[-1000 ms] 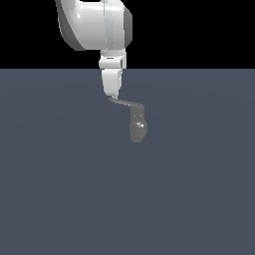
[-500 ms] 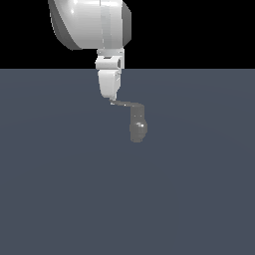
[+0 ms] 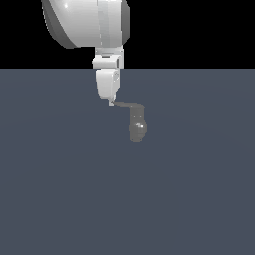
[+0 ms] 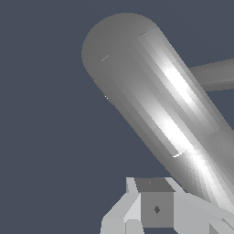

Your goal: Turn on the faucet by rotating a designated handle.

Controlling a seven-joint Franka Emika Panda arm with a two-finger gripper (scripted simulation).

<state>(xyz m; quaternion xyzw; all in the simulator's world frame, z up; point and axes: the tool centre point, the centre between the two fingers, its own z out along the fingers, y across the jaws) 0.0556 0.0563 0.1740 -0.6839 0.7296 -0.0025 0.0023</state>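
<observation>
The faucet [image 3: 138, 127] is a small glossy grey stub standing on the dark floor near the middle of the exterior view. Its handle [image 3: 125, 104], a thin grey lever, projects from the top toward the exterior view's left. My gripper [image 3: 110, 101] hangs straight down with its fingertips touching the lever's free end, and the fingers look closed together with nothing between them. In the wrist view the faucet [image 4: 155, 100] fills the frame as a big shiny cylinder, the handle [image 4: 215, 75] shows beyond it, and my fingers [image 4: 155, 208] sit right beside the body.
A flat dark grey floor [image 3: 60, 199] spreads around the faucet. The bulky white arm [image 3: 84, 20] looms above the gripper at the upper part of the exterior view.
The arm has shifted a little toward the exterior view's left and looms larger. The handle's free end has moved slightly right and down, while the fingertips have moved left and down.
</observation>
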